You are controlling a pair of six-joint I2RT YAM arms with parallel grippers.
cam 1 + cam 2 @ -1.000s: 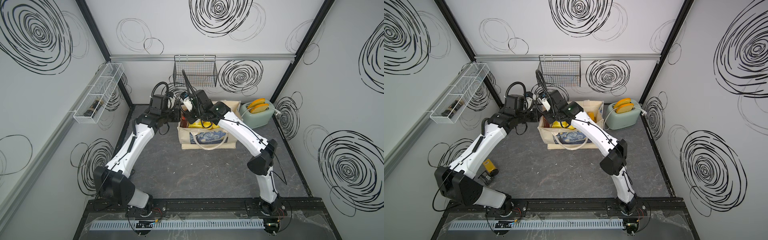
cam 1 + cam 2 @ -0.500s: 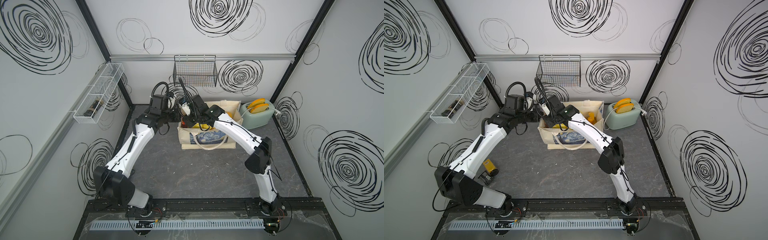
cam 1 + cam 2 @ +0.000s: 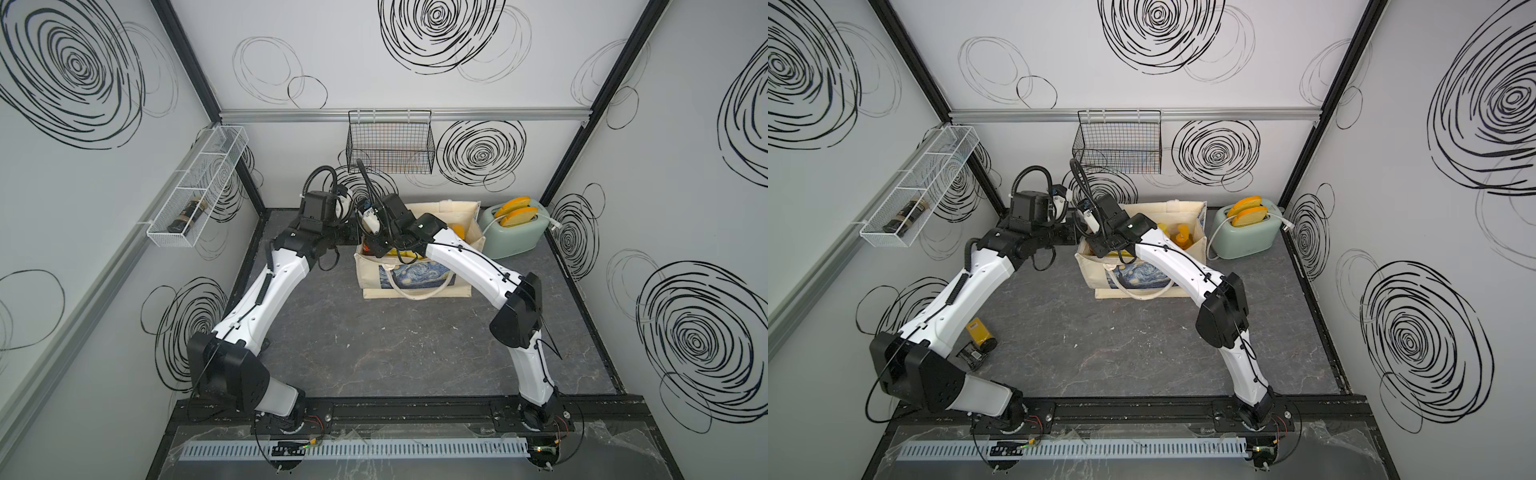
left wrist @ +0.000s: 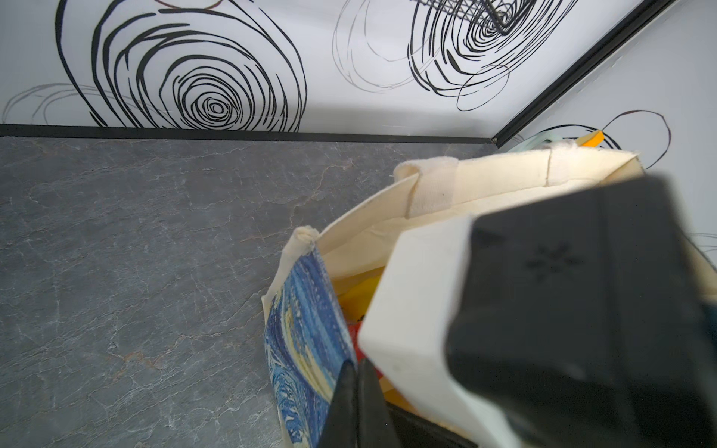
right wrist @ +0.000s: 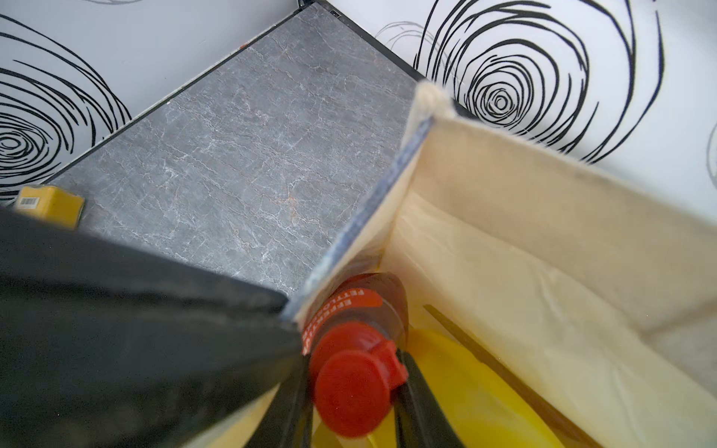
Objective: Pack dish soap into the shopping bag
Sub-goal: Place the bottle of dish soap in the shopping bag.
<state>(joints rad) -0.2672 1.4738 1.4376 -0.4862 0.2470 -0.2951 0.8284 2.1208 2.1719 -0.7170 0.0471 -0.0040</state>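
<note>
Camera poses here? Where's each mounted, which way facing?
Both top views: high over the arm bases, looking down toward the back wall; left arm and right arm whole, shopping bag centre.
Left wrist: faces the bag's rim, pinched by the left gripper; the right arm looms close.
Right wrist: looks down into the bag past the right gripper, shut on the red bottle.
Shared: both wrist views show the bag's rim and grey tabletop.

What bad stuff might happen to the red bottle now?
The red bottle, gripped by the right fingers, sits tight against a corner of the shopping bag, so it might snag or tip. The left fingers seem to pinch the rim; letting go could let it flop. One yellow bottle lies outside, easily forgotten.
</note>
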